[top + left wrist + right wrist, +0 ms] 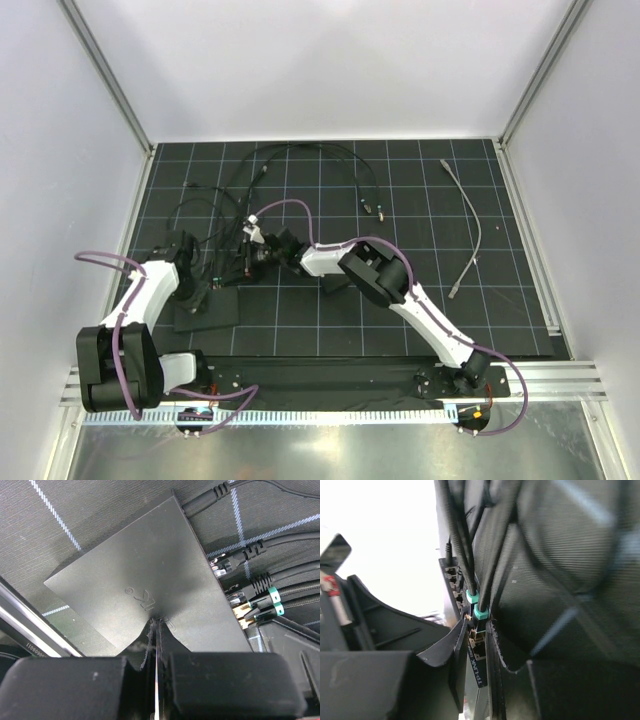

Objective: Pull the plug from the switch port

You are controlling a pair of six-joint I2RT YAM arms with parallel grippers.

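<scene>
Hiding switch port (474, 640): plug (480, 613), teal-collared, seated; view blurred.
Switch (150, 575): flat matte-black box.
Right end effector (479, 630): grasping plug.
Left end effector (156, 630): clenched, atop Switch.

Plain white panel walls (330, 70) close the work area on the left, back and right, with slanting grey aluminium posts (105, 70) at the two back corners. The floor is a black mat (520, 300) with thin white grid lines; a silver metal rail (560, 375) runs along its near edge, a brushed steel surface (400, 450) lies in front, and the light is soft and even.
</scene>
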